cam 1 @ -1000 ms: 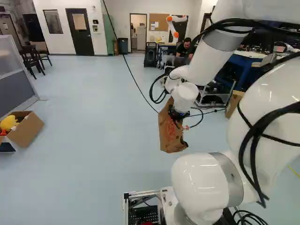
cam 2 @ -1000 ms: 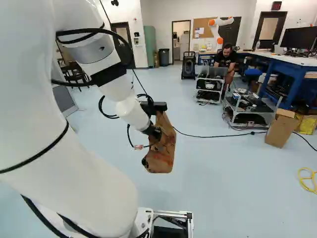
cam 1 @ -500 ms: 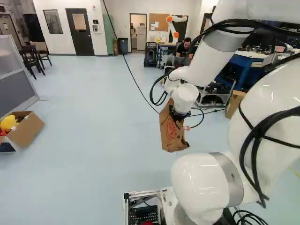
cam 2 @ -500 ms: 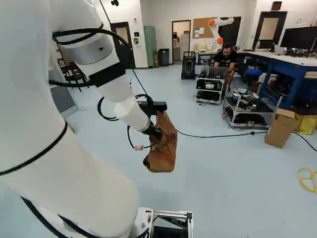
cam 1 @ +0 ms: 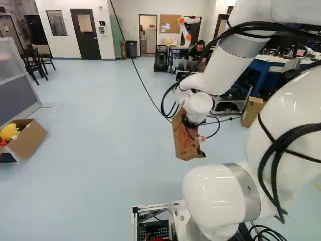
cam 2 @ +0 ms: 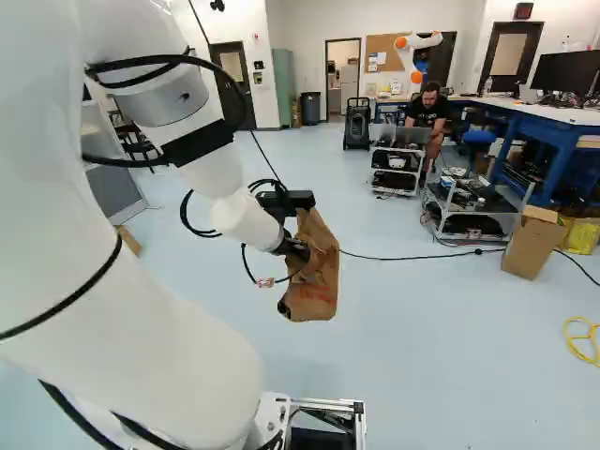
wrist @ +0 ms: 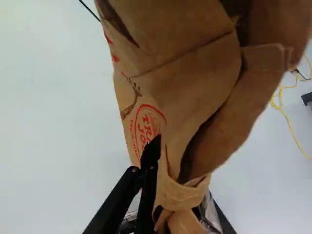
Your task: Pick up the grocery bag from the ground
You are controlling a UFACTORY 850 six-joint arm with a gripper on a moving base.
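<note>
We are pinching the grocery bag (cam 1: 188,143) by its bunched neck, closing the gripper (wrist: 183,187) on it from two sides, presumably because gathered paper is bearing load better than a flat panel. We are suspending the bag ahead, at 12 o'clock from the base joint (cam 1: 215,201), apparently off the floor (cam 2: 422,328). The open box (cam 1: 31,138) is sitting at 10 o'clock, outside our lifting path.
</note>
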